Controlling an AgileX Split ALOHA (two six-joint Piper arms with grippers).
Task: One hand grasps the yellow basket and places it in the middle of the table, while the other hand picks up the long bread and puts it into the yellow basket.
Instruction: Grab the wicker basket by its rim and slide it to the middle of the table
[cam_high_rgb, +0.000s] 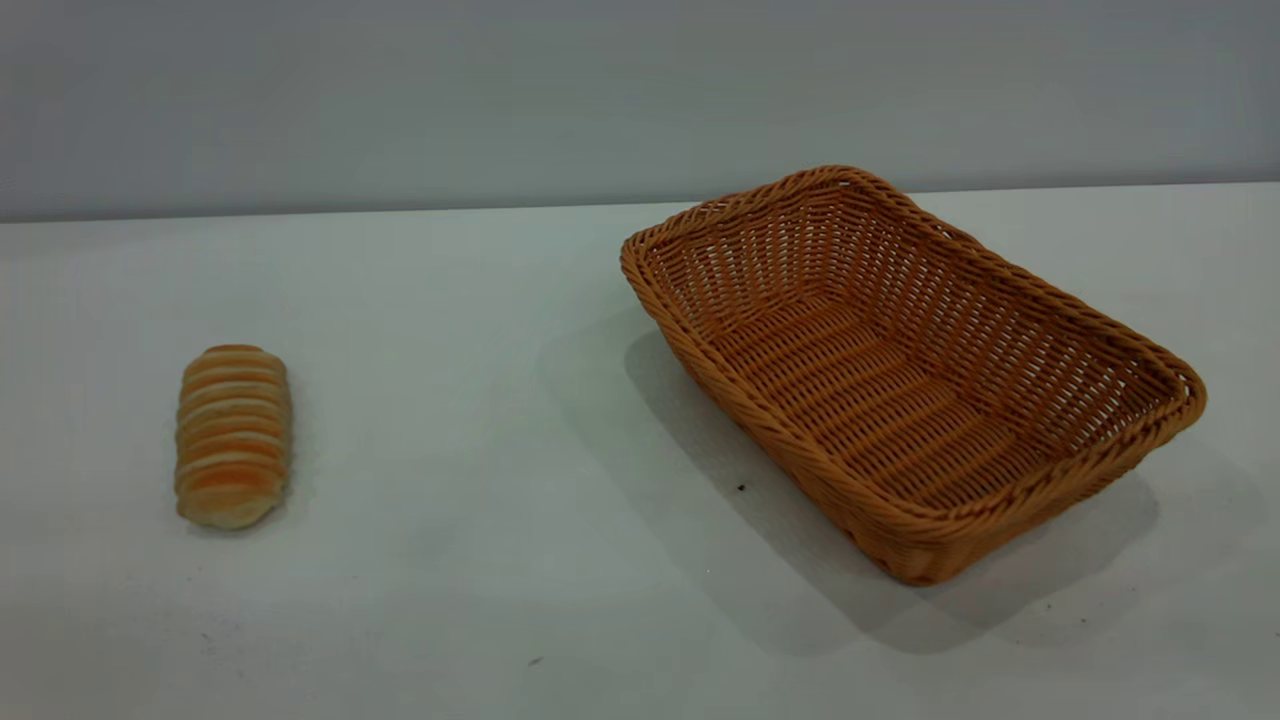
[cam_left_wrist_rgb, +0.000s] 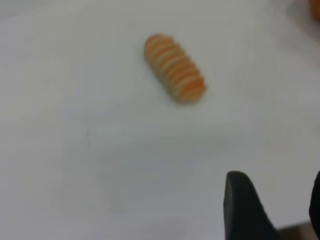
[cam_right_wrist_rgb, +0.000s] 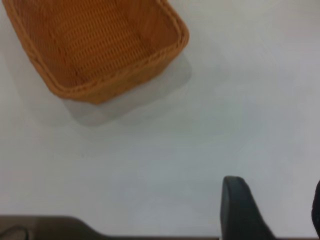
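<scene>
The long bread lies on the left side of the white table, golden with pale cross stripes. The yellow basket stands empty on the right side, turned at an angle. No arm shows in the exterior view. In the left wrist view the left gripper hangs open above bare table, well apart from the bread. In the right wrist view the right gripper is open over bare table near the table's edge, well away from the basket. Neither gripper holds anything.
A grey wall runs behind the table's far edge. A wide stretch of bare tabletop lies between bread and basket. A few tiny dark specks dot the surface. The table's near edge shows as a dark strip in the right wrist view.
</scene>
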